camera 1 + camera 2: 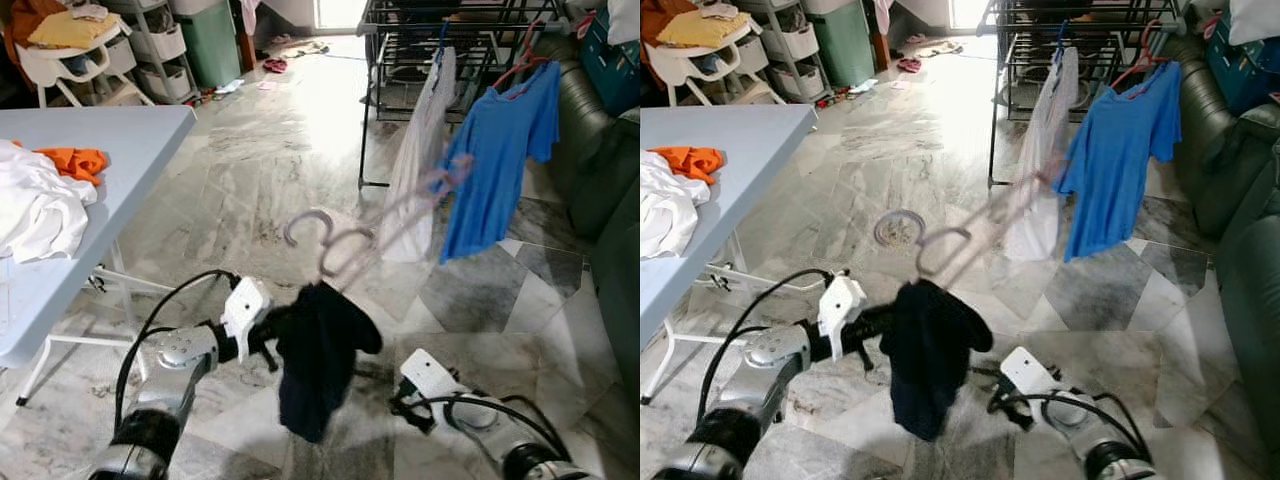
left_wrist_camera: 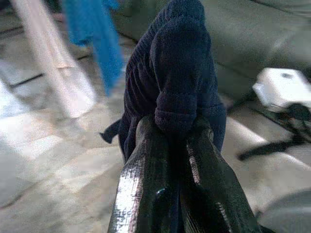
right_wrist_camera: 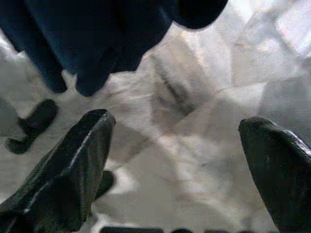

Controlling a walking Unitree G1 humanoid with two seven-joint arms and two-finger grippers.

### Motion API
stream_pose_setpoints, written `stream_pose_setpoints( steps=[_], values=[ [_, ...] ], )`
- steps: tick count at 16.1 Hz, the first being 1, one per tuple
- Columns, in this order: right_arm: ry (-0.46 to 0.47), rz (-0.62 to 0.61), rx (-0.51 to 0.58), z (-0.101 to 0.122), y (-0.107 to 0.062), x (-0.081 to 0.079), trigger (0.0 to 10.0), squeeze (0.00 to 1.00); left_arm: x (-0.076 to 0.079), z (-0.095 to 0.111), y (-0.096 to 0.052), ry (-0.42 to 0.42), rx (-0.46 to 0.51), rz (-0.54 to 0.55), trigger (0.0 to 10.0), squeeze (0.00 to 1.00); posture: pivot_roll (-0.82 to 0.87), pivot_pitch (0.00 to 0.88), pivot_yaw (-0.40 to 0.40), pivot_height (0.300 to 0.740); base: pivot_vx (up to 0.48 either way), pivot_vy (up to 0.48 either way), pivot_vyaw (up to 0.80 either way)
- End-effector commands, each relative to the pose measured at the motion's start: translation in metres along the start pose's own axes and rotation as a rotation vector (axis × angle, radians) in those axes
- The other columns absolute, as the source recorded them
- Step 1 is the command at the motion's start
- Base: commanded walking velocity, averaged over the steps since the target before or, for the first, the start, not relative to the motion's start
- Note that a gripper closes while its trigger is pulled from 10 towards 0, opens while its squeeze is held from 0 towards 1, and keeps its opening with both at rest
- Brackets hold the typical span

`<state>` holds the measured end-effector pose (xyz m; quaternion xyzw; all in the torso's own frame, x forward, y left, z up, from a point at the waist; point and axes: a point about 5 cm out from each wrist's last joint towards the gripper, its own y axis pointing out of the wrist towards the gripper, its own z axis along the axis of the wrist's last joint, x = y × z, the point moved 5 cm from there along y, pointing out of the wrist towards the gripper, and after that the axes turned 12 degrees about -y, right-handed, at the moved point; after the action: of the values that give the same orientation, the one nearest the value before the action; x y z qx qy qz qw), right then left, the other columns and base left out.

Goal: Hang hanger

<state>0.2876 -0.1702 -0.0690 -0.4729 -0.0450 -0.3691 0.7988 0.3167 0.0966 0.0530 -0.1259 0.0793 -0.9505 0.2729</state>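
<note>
Left wrist view looks along the left gripper (image 2: 177,138), whose two black fingers (image 2: 141,179) pinch a bunched fold of a dark navy garment (image 2: 177,73); the cloth hides the fingertips. In the right wrist view the right gripper (image 3: 180,155) hangs low with its fingers spread wide over the marble floor (image 3: 194,121), holding nothing.

In the left eye view the garment (image 1: 318,355) droops from the left gripper (image 1: 268,335) in mid-air between the two arms. A pale pink hanger (image 1: 385,225) rises out of it, motion-blurred and ghosted, so its outline is hard to make out. Its long axis slants up and away toward the drying rack (image 1: 440,40), with the hook (image 1: 305,225) curling to the robot's left.

Farther off, a blue T-shirt (image 1: 500,150) and a white garment (image 1: 420,150) hang from the rack. The counter (image 1: 120,150) on the left is cut off.
</note>
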Motion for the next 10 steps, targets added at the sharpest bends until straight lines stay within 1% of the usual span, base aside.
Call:
stream_pose_setpoints(
  steps=[1, 2, 3, 5, 6, 7, 8, 9, 10],
  values=[
    [-0.053, -0.012, 0.035, 0.010, 0.001, 0.004, 10.0, 0.00, 0.002, 0.015, -0.004, 0.016, 0.024, -0.037, 0.0, 0.00, -0.10, 0.000, 0.087, 0.740, 0.000, 0.000, 0.00],
    [-0.080, -0.029, 0.055, 0.013, 0.000, 0.009, 10.0, 0.00, 0.004, 0.017, -0.007, 0.013, 0.022, -0.052, 0.0, 0.00, -0.10, 0.000, 0.085, 0.740, 0.000, 0.000, 0.00],
    [-0.076, -0.052, 0.081, 0.018, -0.001, 0.015, 10.0, 0.00, 0.003, 0.018, -0.010, -0.004, 0.027, -0.049, 0.0, 0.00, -0.10, 0.000, 0.086, 0.740, 0.000, 0.000, 0.00],
    [-0.105, -0.073, 0.105, 0.021, -0.002, 0.019, 10.0, 0.00, 0.005, 0.021, -0.013, -0.013, 0.023, -0.061, 0.0, 0.00, -0.10, 0.000, 0.086, 0.740, 0.000, 0.000, 0.00],
    [-0.109, -0.083, 0.126, 0.025, -0.003, 0.022, 10.0, 0.00, 0.004, 0.026, -0.012, -0.008, 0.030, -0.045, 0.0, 0.00, -0.10, 0.000, 0.085, 0.740, 0.000, 0.000, 0.00],
    [-0.060, -0.087, 0.157, 0.030, -0.003, 0.025, 10.0, 0.00, -0.002, 0.027, -0.012, 0.009, 0.033, -0.002, 0.0, 0.00, -0.10, 0.000, 0.085, 0.740, 0.000, 0.000, 0.00],
    [-0.010, -0.098, 0.206, 0.040, -0.003, 0.029, 10.0, 0.00, -0.012, 0.023, -0.012, 0.013, 0.026, 0.067, 0.0, 0.00, -0.10, 0.000, 0.083, 0.740, 0.000, 0.000, 0.00],
    [0.011, -0.122, 0.268, 0.055, -0.004, 0.036, 10.0, 0.00, -0.023, 0.014, -0.011, -0.023, 0.013, 0.158, 7.4, 0.00, -0.11, 0.000, 0.084, 0.740, 0.000, 0.000, 0.00],
    [0.075, -0.173, 0.357, 0.075, -0.007, 0.047, 10.0, 0.00, -0.033, 0.001, -0.013, -0.068, 0.018, 0.263, 7.9, 0.00, -0.12, 0.000, 0.083, 0.740, 0.000, 0.000, 0.00]
  ],
)
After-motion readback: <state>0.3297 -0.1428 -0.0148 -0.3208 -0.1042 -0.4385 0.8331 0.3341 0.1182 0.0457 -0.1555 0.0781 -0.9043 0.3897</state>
